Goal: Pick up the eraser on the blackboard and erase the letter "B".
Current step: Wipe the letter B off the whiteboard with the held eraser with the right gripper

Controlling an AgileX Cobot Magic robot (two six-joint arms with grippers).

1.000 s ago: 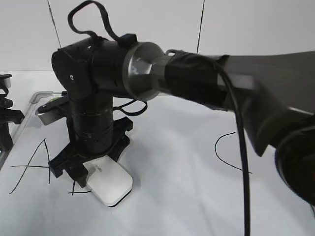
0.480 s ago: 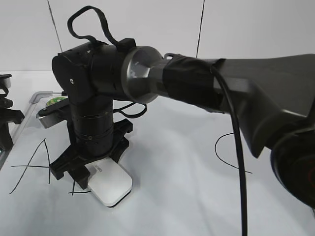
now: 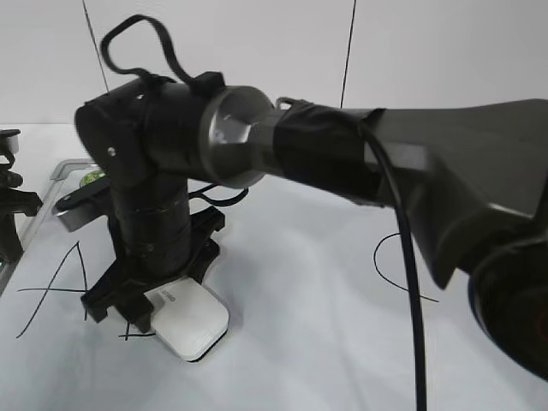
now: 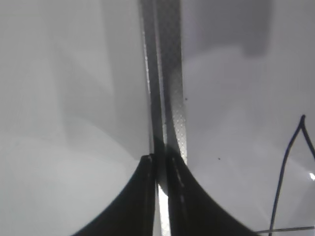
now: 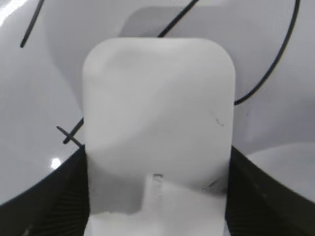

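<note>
The white eraser (image 3: 190, 323) lies flat on the blackboard (image 3: 300, 282), and my right gripper (image 3: 147, 295) is shut on its sides, pressing it down. In the right wrist view the eraser (image 5: 157, 108) fills the space between the black fingers (image 5: 64, 196) of that gripper (image 5: 157, 196). The letter "B" is mostly hidden under the eraser and gripper; thin black strokes (image 3: 128, 330) show at its left edge, and curved strokes (image 5: 275, 64) show past its far end. My left gripper (image 4: 161, 164) is shut and empty over the board's silver frame (image 4: 170, 88). It also shows at the far left of the exterior view (image 3: 10, 214).
The hand-drawn "A" (image 3: 60, 282) is just left of the eraser. The curved "C" (image 3: 390, 261) is to the right, partly behind the right arm's cable. A round green sticker (image 3: 90, 178) sits at the board's far left corner. The right arm (image 3: 385, 171) spans the view.
My right gripper has shifted a little to the left with the eraser held on the board. The left gripper has not moved.
</note>
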